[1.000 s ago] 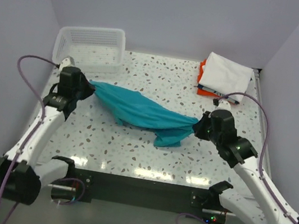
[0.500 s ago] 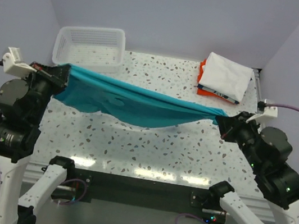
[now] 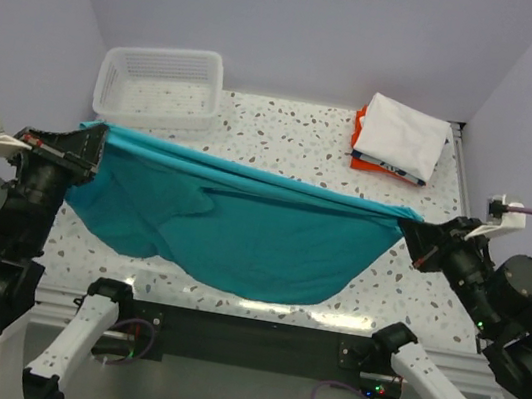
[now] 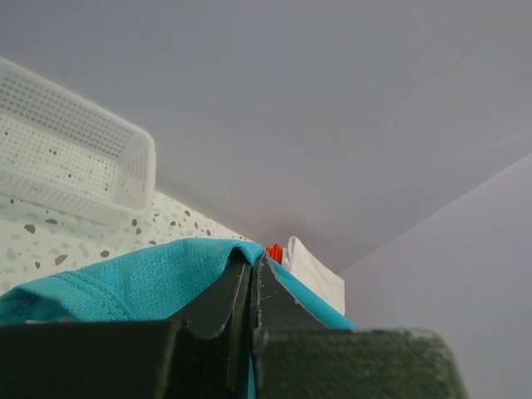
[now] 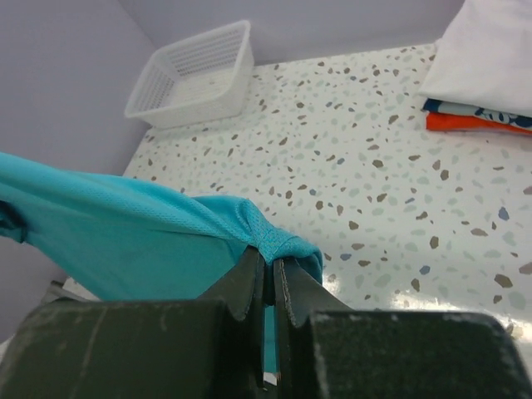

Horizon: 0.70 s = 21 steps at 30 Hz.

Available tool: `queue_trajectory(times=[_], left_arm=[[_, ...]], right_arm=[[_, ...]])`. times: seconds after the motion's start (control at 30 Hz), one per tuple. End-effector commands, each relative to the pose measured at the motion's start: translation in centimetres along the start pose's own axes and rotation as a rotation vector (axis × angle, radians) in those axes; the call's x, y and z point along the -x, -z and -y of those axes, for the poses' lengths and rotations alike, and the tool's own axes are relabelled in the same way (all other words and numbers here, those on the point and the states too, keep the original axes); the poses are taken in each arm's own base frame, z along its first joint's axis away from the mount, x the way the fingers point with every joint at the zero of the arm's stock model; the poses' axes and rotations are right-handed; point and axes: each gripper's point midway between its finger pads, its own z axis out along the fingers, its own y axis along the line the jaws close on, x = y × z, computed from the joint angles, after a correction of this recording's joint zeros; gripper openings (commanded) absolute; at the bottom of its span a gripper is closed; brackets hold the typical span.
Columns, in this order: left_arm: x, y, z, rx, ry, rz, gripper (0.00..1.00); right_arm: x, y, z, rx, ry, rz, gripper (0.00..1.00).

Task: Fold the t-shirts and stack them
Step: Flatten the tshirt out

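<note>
Top external view, and the speckled table (image 3: 297, 134) fills the floor of the scene, with the teal t-shirt (image 3: 241, 226) stretched right across it, lifted clear and hanging like a hammock between the two arms, its belly sagging toward the near edge. On the left, the left gripper (image 3: 93, 140) has its jaws pinched tight on the shirt's left corner; the left wrist view shows the fingers (image 4: 218, 299) pressed together with teal mesh bunched over them. Over on the right, the right gripper (image 3: 410, 225) is clamped just as hard on the opposite corner, and the right wrist camera catches the hem folded over the closed fingers (image 5: 249, 287). Both arms are raised high and spread wide, well apart, the cloth's top edge pulled into a nearly straight line between them. At the far left sits the white slatted basket (image 3: 124, 71), just beyond the shirt's left corner. At the far right lies the folded stack (image 3: 397, 139): a white t-shirt (image 3: 403, 130) on top, an orange t-shirt (image 3: 357, 133) peeking out at its left side, and a dark-edged one (image 3: 383, 164) along the near side.
</note>
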Motion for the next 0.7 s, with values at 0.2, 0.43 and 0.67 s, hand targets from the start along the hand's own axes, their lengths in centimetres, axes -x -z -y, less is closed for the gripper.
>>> queue_trajectory(times=[0.2, 0.43, 0.67], left_arm=[[-14.8, -12.1, -13.4, 0.387, -0.046, -0.340, 0.00], [-26.3, -19.9, -23.6, 0.683, -0.150, -0.684, 0.77], [-26.8, -19.2, -23.4, 0.623, -0.140, -0.670, 1.00]], right_arm=[[-7.5, -10.8, 11.2, -0.599, 0.140, -0.206, 0.00], [-13.1, -22.2, 20.5, -0.701, 0.021, -0.456, 0.37], [-14.1, -24.3, 21.5, -0.697, 0.011, -0.518, 0.99]])
